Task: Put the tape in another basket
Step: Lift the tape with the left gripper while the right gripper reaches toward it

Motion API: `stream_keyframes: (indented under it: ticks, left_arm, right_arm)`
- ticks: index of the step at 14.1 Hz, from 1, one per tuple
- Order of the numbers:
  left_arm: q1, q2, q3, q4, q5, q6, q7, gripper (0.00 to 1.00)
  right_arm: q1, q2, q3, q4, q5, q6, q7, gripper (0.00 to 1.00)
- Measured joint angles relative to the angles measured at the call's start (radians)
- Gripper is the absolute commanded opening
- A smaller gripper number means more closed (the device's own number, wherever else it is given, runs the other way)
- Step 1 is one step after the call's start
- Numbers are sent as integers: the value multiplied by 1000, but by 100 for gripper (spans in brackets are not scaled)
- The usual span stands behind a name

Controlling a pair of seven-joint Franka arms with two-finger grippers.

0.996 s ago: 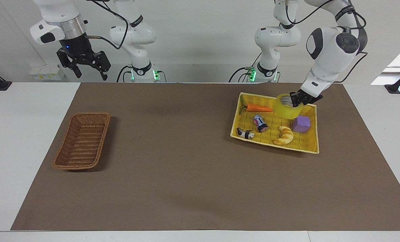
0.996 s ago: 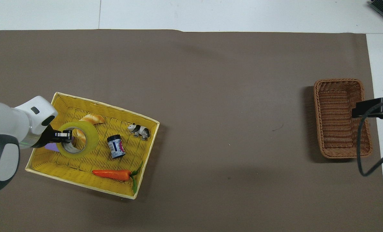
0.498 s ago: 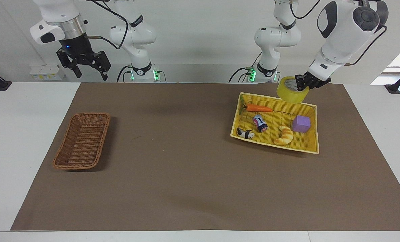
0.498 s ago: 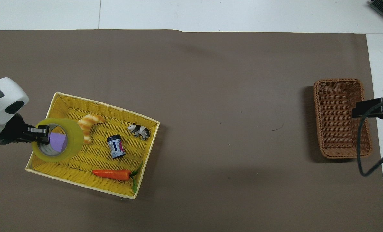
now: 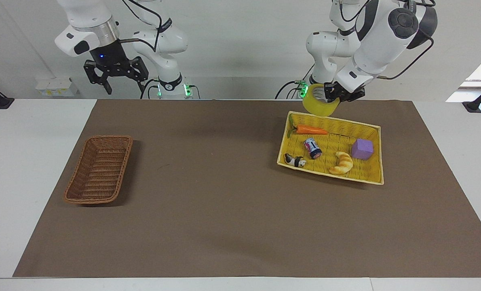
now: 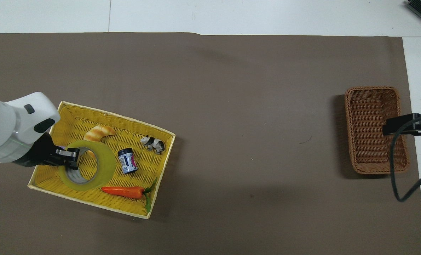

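The tape [image 5: 320,104] is held clear of the yellow tray [image 5: 372,176], at the upper right of the facing view, with its wall pinched between the closed fingers of the left gripper [image 5: 332,96], presumably so it can be carried over the tray's rim. The brown wicker basket [image 5: 99,169], at the left of that frame, lies well apart. The right gripper [image 5: 115,79] is kept raised above it with fingers spread, already moving.

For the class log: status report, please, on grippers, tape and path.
Left gripper shut on tape, raised over yellow tray. Right gripper open, moving high up. Wicker basket empty; brown mat between bare.
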State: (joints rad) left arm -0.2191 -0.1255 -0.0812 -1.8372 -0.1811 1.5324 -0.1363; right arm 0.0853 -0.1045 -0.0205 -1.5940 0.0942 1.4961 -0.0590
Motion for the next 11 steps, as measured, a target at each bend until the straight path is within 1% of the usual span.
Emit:
stream_keyframes:
  ticks: [2,4,6,8,11]
  left_arm:
    - [-93,3,-1,0,-28,84,-111,0]
    - [-167,10,-6,2,-113,175,-218,0]
    - [-198,13,-23,4,-165,268,-298,0]
    - [-223,19,-49,5,-179,346,-374,0]
    - [-282,44,-58,5,-209,454,-434,0]
  right_arm:
    - [5,0,7,0,81,0,-20,100]
    - [35,0,15,-3,134,0,-23,100]
    - [61,0,20,-14,207,1,-23,100]
    - [66,0,21,-34,282,9,-23,100]
    - [67,1,21,-73,396,22,-23,100]
